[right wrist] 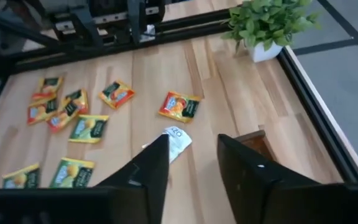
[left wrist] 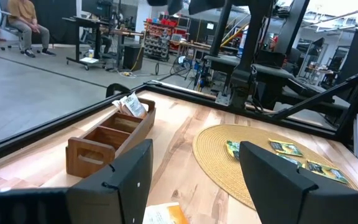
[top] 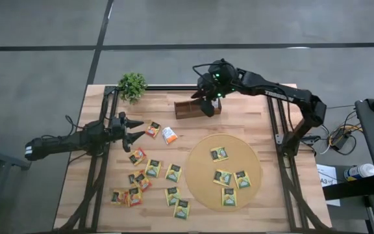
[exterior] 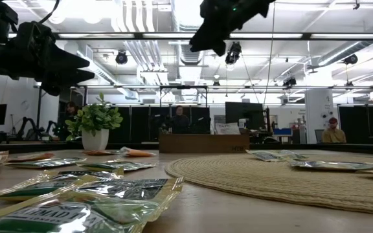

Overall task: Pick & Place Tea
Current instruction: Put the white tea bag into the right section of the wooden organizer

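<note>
Item: tea sachets point(top: 153, 168), scattered over the tabletop point(top: 252, 117) from 6 to 9 o'clock; four lie on the round mat point(top: 203, 175); some are seen already in the wooden tray point(top: 186, 109) at 12 o'clock.

Right hand point(top: 208, 104): poised over the tray, fingers part-open, nothing seen held.

Left hand point(top: 135, 129): part-open, empty, at 9 o'clock.

Handling: the white sachet point(top: 169, 135) is judged nearest; it is best pinched by one edge.

Pale wood-plank table point(top: 239, 127), light grain, black metal frame. Round woven tan mat point(top: 203, 175) carrying 4 yellow-green sachets with dark labels point(top: 219, 154). Loose flat sachets: yellow-green/dark label point(top: 173, 172), orange-red point(top: 152, 129), 1 white with orange print point(top: 169, 135). Brown wooden slotted tray point(left wrist: 114, 134). Green leafy plant in white pot point(right wrist: 267, 28). Both arms black; green LED on the right one. Floor grey with dark seams.
</note>
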